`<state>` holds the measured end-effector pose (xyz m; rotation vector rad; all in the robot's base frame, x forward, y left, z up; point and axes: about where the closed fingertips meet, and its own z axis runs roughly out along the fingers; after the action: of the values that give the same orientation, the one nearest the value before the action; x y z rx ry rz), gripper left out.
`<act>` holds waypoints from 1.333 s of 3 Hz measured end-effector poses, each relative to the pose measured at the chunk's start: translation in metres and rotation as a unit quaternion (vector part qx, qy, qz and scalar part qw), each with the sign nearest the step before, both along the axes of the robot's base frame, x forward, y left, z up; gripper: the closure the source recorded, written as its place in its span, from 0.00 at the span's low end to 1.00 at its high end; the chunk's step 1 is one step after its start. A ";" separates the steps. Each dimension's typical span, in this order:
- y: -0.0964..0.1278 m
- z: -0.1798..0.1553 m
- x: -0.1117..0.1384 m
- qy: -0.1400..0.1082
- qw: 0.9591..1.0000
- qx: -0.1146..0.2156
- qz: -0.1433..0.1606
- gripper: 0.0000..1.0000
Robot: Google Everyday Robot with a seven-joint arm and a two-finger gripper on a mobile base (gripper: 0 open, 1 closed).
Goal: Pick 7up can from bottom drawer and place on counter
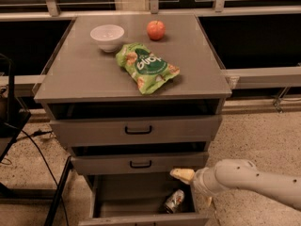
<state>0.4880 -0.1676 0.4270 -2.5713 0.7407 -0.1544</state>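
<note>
The 7up can [174,201] lies on its side in the open bottom drawer [122,206], near its right wall. My gripper [182,175] is at the end of the white arm that comes in from the right. It hangs over the drawer's right rear corner, just above and a little right of the can, below the middle drawer's front. The counter [84,74] is the grey top of the cabinet above.
On the counter stand a white bowl [107,36], a red apple [155,30] and a green snack bag [146,67]. The two upper drawers [136,130] are slightly pulled out. A black stand and cables [28,140] are at the left.
</note>
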 end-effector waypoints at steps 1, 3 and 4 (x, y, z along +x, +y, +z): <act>0.008 -0.045 0.002 -0.022 0.998 0.045 0.031 0.00; 0.016 -0.066 0.000 -0.014 0.998 0.045 0.040 0.00; 0.032 -0.100 0.008 -0.017 0.997 0.056 0.060 0.00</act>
<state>0.4960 -0.1354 0.3266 -2.4917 0.5650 -0.1162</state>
